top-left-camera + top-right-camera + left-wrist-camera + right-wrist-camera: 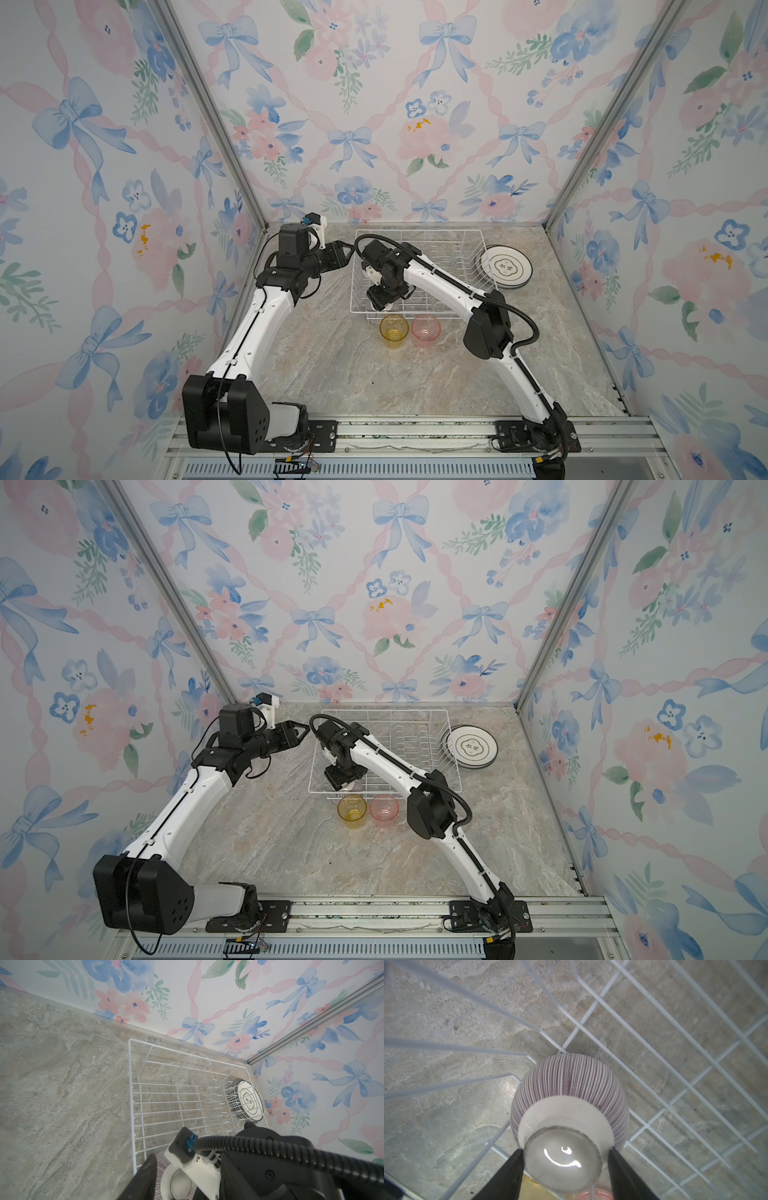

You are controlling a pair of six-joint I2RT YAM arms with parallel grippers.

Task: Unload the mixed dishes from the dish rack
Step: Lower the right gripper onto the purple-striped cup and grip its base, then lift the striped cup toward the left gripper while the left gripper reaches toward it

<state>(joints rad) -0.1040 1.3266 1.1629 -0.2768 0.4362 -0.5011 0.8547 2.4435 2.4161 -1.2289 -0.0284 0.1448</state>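
Right wrist view: the bowl [571, 1084] sits upside down, foot ring up, on the floor wires in a corner of the rack [646, 1125]. The right gripper [565, 1149] points down at it with a finger on each side of the foot ring. One finger touches the ring and the other looks a sliver off, so I cannot tell whether it grips. The rack's slanted corner wires stand close around the bowl on two sides.

In both top views that corner is the near left one, and the right arm's wrist and cable cover nearly all of the bowl. The yellow tumbler [393, 330] and pink tumbler [426, 329] stand upright side by side on the table [332, 374], just outside the rack's near wall and close to the gripper. The plates [505, 266] lie stacked on the table just beside the rack's right wall, outside it. The left gripper [348, 249] hangs at the rack's left rim near the far corner. It stands about half open.
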